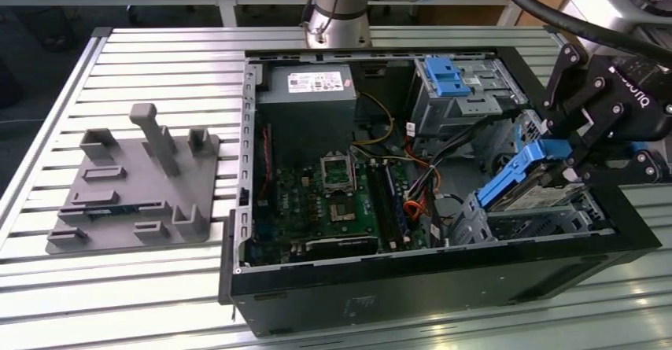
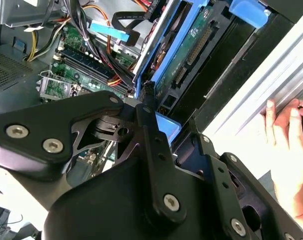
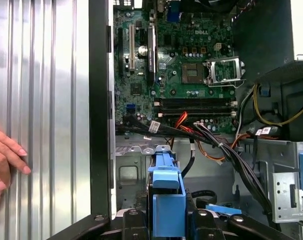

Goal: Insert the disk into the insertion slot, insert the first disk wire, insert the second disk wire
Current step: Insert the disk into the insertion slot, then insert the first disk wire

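Blue plastic marks the disk (image 1: 520,181) in the exterior view. It hangs tilted, lower end down, toward the exterior view's lower left, inside the open computer case (image 1: 420,287). The gripper (image 1: 555,149) has its fingers closed on the upper end of the blue frame, which leaves the lower end free to lead. That lower end sits just over the mouth of the insertion slot (image 1: 552,220), the low grey cage at the case's near right corner. The slant seems chosen to match the bay's opening, and the disk is not yet seated. The taller cage (image 1: 462,82) with its blue latch stands well apart, farther back. A grey fixture (image 1: 137,185) lies on the slatted table (image 1: 63,75) at the exterior view's left.

In the second wrist view, the black finger linkages crowd the foreground. The disk (image 2: 189,50) runs away from them edge-on, its green circuit board showing beside the blue rail. A person's hand (image 2: 286,145) rests on the metal slats just outside the case wall, perhaps steadying it.

In the first wrist view, the blue frame (image 3: 166,195) is pinched between the two black fingers. Past it lies pale sheet metal (image 3: 129,172), probably part of the slot's cage, though the angle leaves that uncertain. Loose cables (image 3: 211,142) drape between the frame and the green motherboard (image 3: 181,65). No wire is plugged into the disk.
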